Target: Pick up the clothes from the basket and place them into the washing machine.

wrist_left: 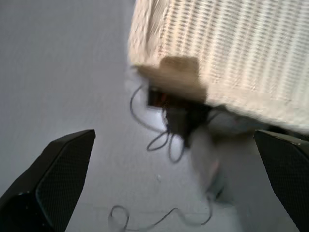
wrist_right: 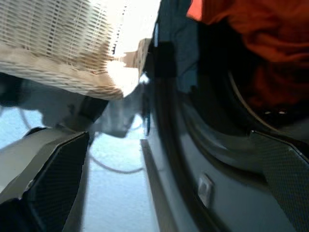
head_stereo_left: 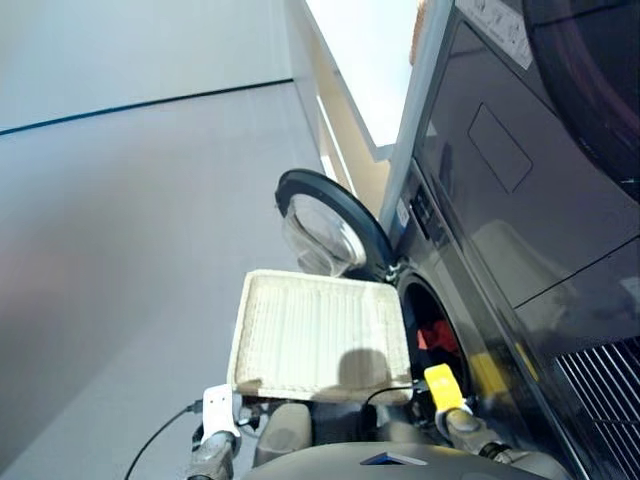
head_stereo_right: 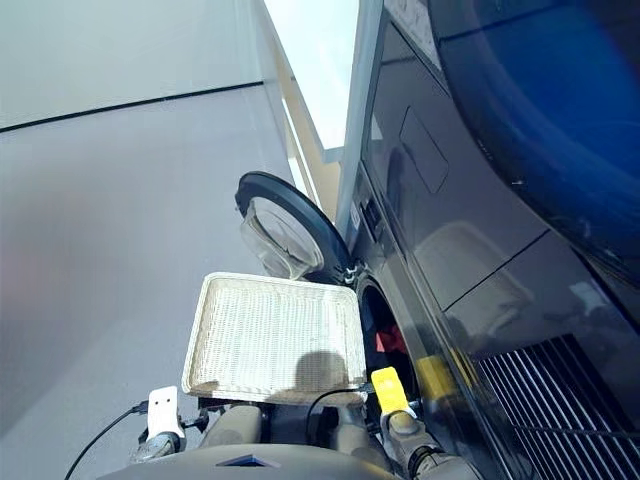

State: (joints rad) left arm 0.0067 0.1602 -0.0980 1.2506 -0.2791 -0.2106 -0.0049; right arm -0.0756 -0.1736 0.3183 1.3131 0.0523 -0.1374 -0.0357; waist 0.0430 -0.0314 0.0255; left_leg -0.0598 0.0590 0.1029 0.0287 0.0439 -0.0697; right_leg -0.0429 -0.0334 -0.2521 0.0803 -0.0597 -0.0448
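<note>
We see the basket point(head_stereo_left: 318, 335) bare and the coral garment point(wrist_right: 251, 43), soft, light and best pinched at a bunched fold, already inside the washing machine point(head_stereo_left: 520, 250), while our left hand point(wrist_left: 169, 183) and right hand point(wrist_right: 164, 183) gape wide, holding nothing.

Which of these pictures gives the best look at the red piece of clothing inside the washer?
The right wrist view: the coral red garment fills the upper right corner of the picture, folds plain, lying inside the washing machine drum mouth. Both eye views show only a small red patch through the opening. The left wrist view shows none of it, only the basket and floor.
</note>
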